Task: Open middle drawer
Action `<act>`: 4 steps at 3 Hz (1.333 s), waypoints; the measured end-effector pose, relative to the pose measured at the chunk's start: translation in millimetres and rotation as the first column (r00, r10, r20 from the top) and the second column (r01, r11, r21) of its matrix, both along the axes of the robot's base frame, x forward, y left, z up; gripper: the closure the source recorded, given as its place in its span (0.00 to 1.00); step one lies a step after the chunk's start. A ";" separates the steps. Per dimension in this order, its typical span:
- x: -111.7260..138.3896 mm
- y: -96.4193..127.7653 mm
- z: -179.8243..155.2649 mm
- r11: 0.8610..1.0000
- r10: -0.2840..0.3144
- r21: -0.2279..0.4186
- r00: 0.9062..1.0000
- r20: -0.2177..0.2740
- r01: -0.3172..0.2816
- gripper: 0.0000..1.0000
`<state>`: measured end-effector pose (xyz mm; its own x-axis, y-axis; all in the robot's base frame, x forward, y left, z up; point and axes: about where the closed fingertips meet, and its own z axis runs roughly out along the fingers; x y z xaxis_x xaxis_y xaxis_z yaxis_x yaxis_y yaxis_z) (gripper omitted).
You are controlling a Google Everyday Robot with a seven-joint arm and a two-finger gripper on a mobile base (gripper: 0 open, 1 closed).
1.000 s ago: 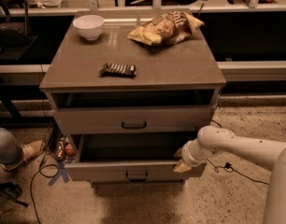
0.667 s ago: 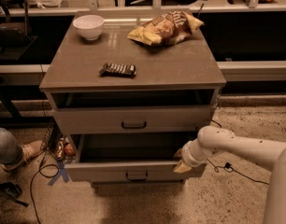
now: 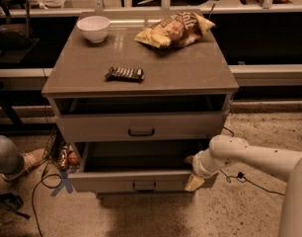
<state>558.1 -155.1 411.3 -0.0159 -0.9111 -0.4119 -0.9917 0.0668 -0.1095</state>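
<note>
The wide, shallow grey-taupe middle drawer [image 3: 106, 181] with a small black bar pull sits at lower centre of the frame, drawn well out of the grey-taupe cabinet [image 3: 141, 85]. Its interior is in dark shadow, and what it holds cannot be told. Above it, the upper drawer [image 3: 92, 127], with the same kind of black pull, stands slightly out, with a dark gap under the cabinet top; nothing can be made out inside. The two-finger gripper [image 3: 192, 172], on a white arm [image 3: 254, 156] that enters from the lower right, is at the right end of the middle drawer's front. Its jaws are open around that panel, one tan fingertip inside the drawer and the other on the outer face. On the cabinet top, a white ceramic bowl [image 3: 93, 27] stands at the back left, a crumpled yellow-brown crisp bag [image 3: 175, 29] lies at the back right, and a dark wrapped bar [image 3: 125, 73] lies near the middle. At the left edge, a person's tan shoe [image 3: 27, 160] rests on the speckled floor [image 3: 240, 211], near black cables [image 3: 40, 201] and a blue tape cross [image 3: 62, 184].
</note>
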 end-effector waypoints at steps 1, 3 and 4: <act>-4.8 3.3 -0.4 1.000 0.028 -0.011 1.000 0.003 -0.028 0.00; -38.6 18.9 3.8 0.984 0.157 -0.078 0.987 -0.017 -0.158 0.00; -51.1 17.6 -4.7 0.976 0.183 -0.107 0.980 -0.076 -0.190 0.00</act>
<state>507.0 -137.6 406.6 0.1350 -0.9413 -0.3094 -0.9908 -0.1289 -0.0402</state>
